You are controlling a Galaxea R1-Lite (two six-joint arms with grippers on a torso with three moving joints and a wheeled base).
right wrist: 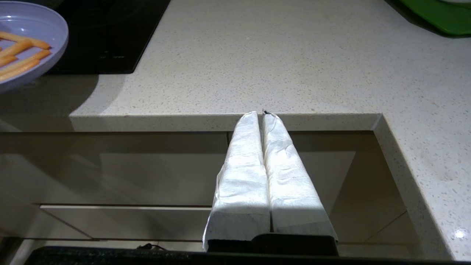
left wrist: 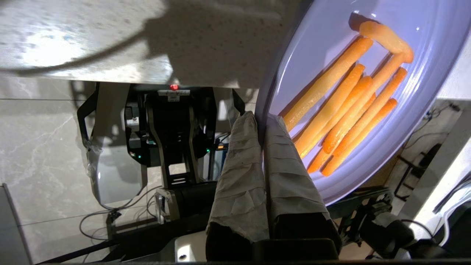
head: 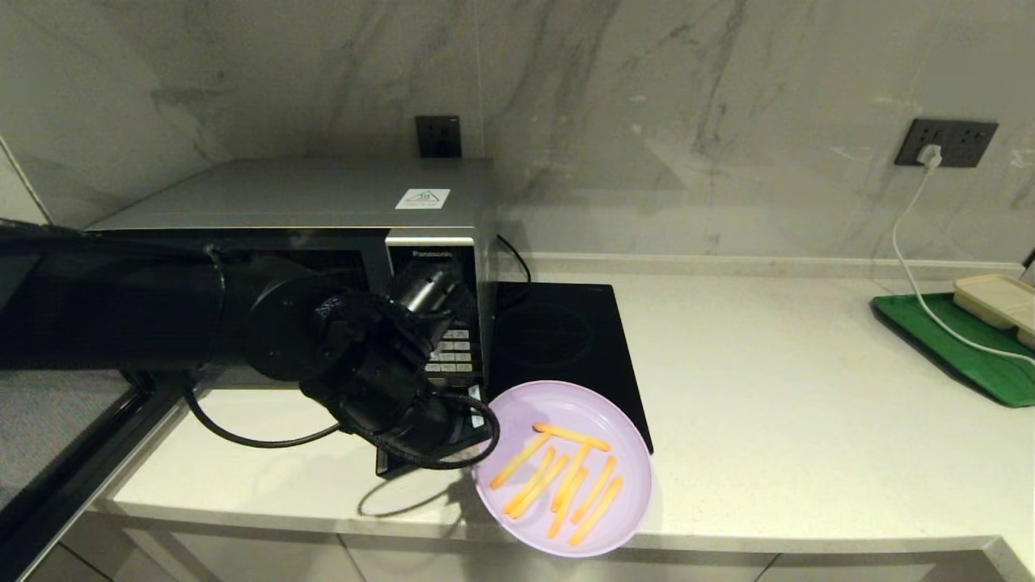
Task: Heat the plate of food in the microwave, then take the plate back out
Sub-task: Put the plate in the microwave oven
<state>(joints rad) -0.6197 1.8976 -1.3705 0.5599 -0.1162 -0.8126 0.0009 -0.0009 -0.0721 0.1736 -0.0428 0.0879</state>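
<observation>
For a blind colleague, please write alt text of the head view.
The left gripper holds a purple plate of fries by its rim, at the counter's front edge. Behind stand a silver microwave and a black cooktop.

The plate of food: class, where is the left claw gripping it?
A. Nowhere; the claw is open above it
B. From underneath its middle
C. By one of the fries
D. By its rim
D. In the left wrist view the left claw is shut on the edge of the plate of food, one finger on each side of the rim, clear of the fries.
</observation>
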